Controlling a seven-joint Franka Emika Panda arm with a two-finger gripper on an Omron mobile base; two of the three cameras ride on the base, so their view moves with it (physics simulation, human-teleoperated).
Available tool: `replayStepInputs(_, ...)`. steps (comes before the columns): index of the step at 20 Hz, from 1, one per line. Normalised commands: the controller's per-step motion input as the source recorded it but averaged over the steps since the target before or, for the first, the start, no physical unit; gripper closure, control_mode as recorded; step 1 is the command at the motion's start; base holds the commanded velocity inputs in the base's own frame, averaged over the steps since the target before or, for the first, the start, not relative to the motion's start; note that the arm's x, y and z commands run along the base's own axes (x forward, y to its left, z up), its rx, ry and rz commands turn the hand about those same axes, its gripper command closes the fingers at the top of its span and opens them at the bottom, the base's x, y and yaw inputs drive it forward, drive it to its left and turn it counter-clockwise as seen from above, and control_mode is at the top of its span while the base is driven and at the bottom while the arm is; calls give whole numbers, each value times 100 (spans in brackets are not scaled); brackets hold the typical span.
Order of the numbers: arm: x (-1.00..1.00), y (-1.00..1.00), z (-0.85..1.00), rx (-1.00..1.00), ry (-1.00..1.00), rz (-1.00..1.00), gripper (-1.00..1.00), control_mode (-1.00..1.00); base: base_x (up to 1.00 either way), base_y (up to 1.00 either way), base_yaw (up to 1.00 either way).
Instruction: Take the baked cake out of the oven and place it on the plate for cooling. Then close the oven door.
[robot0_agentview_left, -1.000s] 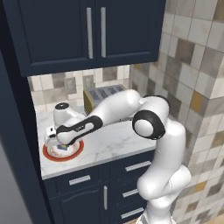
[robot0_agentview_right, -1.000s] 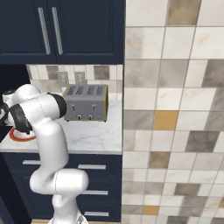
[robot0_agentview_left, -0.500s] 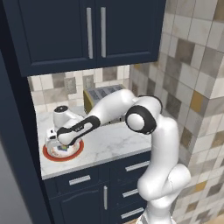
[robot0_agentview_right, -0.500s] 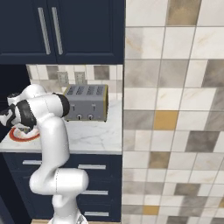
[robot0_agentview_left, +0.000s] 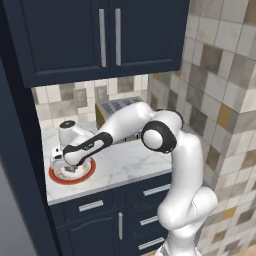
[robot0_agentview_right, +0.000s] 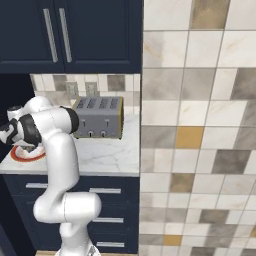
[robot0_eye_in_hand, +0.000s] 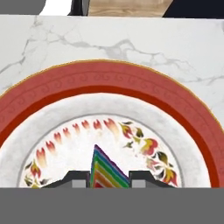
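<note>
Over the red-rimmed plate (robot0_eye_in_hand: 183, 109) — pincer (robot0_eye_in_hand: 108, 180) tight on the rainbow cake (robot0_eye_in_hand: 105, 170), toaster (robot0_agentview_right: 98, 117) well behind.

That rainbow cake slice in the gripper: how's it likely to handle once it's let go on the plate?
The cake slice is a tall thin wedge, so it may tip over when the gripper opens. It looks soft and layered, likely squashable under a hard pinch. The plate beneath it is wide and flat on the marble counter, so a toppled slice should stay on it.

A kitchen: navy cabinets (robot0_agentview_left: 107, 37), marble counter (robot0_agentview_left: 125, 162), toaster (robot0_agentview_right: 98, 117), and tiled wall (robot0_agentview_right: 200, 125).
</note>
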Motion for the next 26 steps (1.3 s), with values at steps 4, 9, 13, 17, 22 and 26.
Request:
replayStepInputs(4,-3,-9,6,0,0,-1,-100,-100,0,0,0)
replayStepInputs(9,-4,-12,24,0,0,0,-100,-100,0,0,0)
replayStepInputs(13,-27,-29,26,1,0,0,-100,-100,0,0,0)
replayStepInputs(17,-52,-31,13,3,-2,0,-100,-100,0,0,0)
replayStepInputs(22,-63,-41,11,9,-6,0,-100,-100,0,0,0)
replayStepInputs(26,-64,-57,8,14,-4,0,-100,-100,0,0,0)
